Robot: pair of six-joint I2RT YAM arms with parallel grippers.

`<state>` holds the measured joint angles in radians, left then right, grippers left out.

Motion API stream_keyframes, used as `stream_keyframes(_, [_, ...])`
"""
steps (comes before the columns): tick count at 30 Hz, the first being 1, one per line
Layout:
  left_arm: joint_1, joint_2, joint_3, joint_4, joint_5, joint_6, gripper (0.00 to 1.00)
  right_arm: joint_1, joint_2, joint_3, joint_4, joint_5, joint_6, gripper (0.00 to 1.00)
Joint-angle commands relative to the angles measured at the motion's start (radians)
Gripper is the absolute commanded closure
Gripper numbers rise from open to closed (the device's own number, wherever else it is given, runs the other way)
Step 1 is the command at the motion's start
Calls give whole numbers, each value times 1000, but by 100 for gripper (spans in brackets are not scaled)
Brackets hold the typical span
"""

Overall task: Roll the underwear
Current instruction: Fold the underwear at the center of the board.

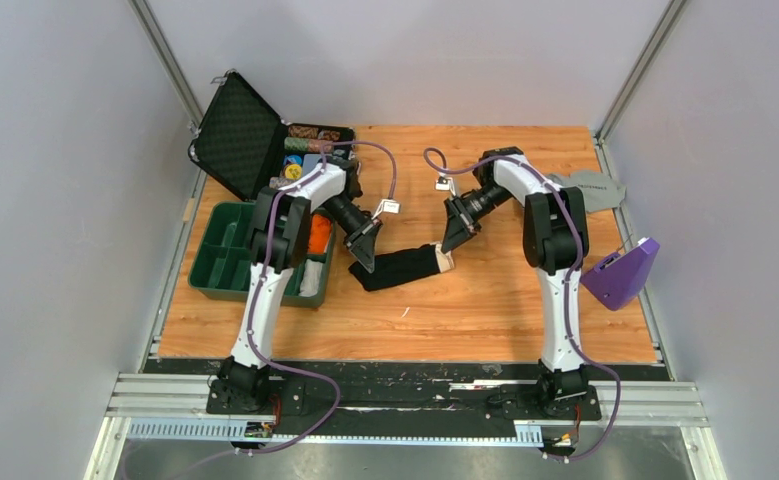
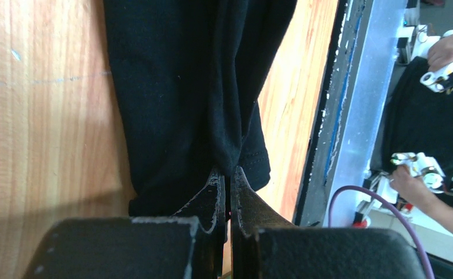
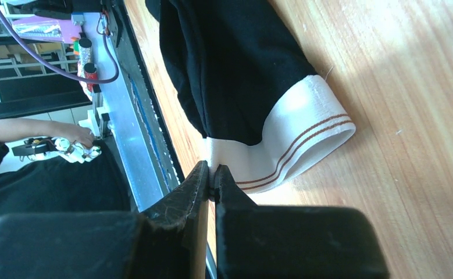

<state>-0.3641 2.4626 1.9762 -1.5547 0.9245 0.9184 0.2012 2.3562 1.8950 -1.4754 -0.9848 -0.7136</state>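
Observation:
The underwear [image 1: 400, 267] is a black cloth bundle lying folded long and narrow across the middle of the wooden table, its white waistband [image 1: 445, 260] at the right end. My left gripper [image 1: 363, 262] is shut on the black cloth [image 2: 183, 93] at the left end, a pinch of fabric between its tips [image 2: 228, 172]. My right gripper [image 1: 451, 246] is shut on the edge of the white waistband [image 3: 293, 145], which carries two thin brown stripes; the band's fold sits between its tips [image 3: 213, 170].
A green compartment tray [image 1: 225, 262] and an open black case [image 1: 240, 135] with small items stand at the left behind my left arm. A light grey garment [image 1: 595, 188] lies at the far right, and a purple object [image 1: 625, 272] at the right edge.

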Motion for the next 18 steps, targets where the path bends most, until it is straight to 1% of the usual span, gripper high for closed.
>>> stream_keyframes(1, [27,-53,-22,-8,14,-61,100,6,33,79,40,-34,90,100])
stream_keyframes(7, [50,-44,-38,31,-1,-117,100,10,82,143,53,-37,126,100])
stream_keyframes(14, [54,-20,-55,61,-21,-134,100,13,123,216,96,-50,190,100])
stream_keyframes(15, [54,-19,-55,64,-24,-135,100,14,126,224,104,-53,202,98])
stream_keyframes(18, [54,-12,-56,68,-28,-135,100,21,136,266,138,-55,235,87])
